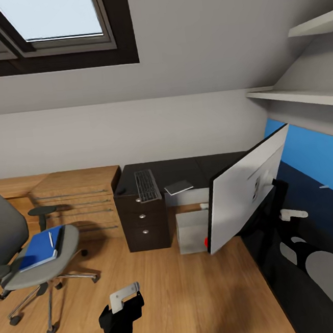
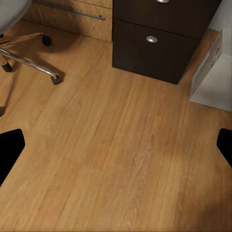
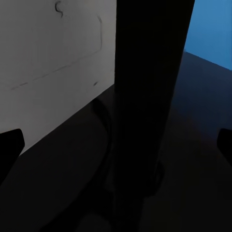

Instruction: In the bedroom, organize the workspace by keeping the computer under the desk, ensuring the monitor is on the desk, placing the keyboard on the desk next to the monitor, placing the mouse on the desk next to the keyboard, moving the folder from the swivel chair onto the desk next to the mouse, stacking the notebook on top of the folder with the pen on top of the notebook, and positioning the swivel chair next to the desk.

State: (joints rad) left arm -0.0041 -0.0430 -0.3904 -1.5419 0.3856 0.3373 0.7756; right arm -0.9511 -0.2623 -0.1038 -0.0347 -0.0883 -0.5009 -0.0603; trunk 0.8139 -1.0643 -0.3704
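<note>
Apparently the monitor (image 1: 246, 191) is being repositioned on the worktop (image 1: 187, 167): the right gripper (image 3: 116, 145), jaws spread, is placed around its stand (image 3: 145, 96). The left gripper (image 2: 116, 145), jaws spread, is kept over the floor (image 2: 111, 159). The folder (image 1: 39, 247) lies on the swivel chair (image 1: 22, 253).

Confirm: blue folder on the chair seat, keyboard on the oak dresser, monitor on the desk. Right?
Not quite. The keyboard lies on the black desk, above the black drawer unit, not on the oak dresser beside it; the head view shows this. The folder is on the swivel chair seat, and the monitor is on the desk.
</note>
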